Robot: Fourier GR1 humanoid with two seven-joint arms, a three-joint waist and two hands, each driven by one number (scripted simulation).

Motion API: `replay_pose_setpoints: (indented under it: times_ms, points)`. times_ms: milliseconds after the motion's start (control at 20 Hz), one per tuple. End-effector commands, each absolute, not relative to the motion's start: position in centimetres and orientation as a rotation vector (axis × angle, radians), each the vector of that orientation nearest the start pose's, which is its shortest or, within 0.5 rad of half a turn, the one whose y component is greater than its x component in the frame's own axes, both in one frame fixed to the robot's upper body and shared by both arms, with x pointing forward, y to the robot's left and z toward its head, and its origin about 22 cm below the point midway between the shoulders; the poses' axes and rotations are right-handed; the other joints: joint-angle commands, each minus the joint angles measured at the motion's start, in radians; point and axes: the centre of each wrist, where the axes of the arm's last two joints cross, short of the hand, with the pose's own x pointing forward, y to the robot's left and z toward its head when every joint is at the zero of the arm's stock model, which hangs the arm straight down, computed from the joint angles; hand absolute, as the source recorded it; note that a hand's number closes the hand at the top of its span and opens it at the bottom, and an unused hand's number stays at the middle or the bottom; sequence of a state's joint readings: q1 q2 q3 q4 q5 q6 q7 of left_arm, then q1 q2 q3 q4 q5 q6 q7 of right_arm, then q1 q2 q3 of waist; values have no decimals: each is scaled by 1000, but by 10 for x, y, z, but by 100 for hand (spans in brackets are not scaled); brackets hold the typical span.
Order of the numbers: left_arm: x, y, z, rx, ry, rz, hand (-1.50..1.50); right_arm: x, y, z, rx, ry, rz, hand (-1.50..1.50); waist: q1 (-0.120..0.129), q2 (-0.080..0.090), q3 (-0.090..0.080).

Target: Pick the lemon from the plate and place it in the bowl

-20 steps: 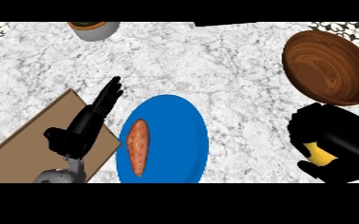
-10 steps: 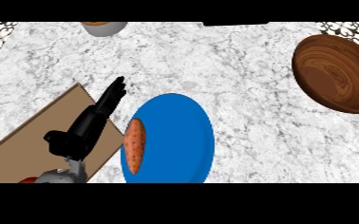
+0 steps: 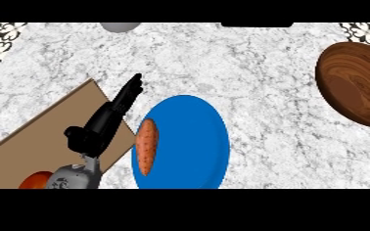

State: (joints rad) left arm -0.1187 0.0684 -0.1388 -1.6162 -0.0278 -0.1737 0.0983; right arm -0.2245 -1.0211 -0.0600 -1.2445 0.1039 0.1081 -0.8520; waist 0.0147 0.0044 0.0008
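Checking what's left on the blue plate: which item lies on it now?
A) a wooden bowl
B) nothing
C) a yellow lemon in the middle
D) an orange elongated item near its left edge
D: an orange elongated item lies along the blue plate's left side; no lemon shows.

This is a kitchen. The table (image 3: 253,63) has a white and grey marbled stone top of the kind used for kitchen counters. On it lie a blue plate (image 3: 188,132) carrying an orange sweet potato (image 3: 147,147), a brown wooden cutting board (image 3: 43,137) and a dark wooden bowl (image 3: 347,85). A grey vessel (image 3: 120,26) shows at the far edge.
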Motion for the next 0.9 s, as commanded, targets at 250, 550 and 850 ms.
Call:
replay_pose_setpoints:
  times_ms: [250, 550, 850]
  points:
    - [268, 187, 35, -192, -1600, -415, 0, 320, -468, 136, -704, -1807, 1368, 150, 23, 8, 0]
    - [270, 202, 36, -196, -1607, -420, 0, 345, -459, 123, -453, -1569, 1384, -150, 38, 11, 0]
    - [266, 199, 34, -210, -1582, -405, 0, 361, -461, 118, -330, -1772, 1270, -150, 24, 7, 1]
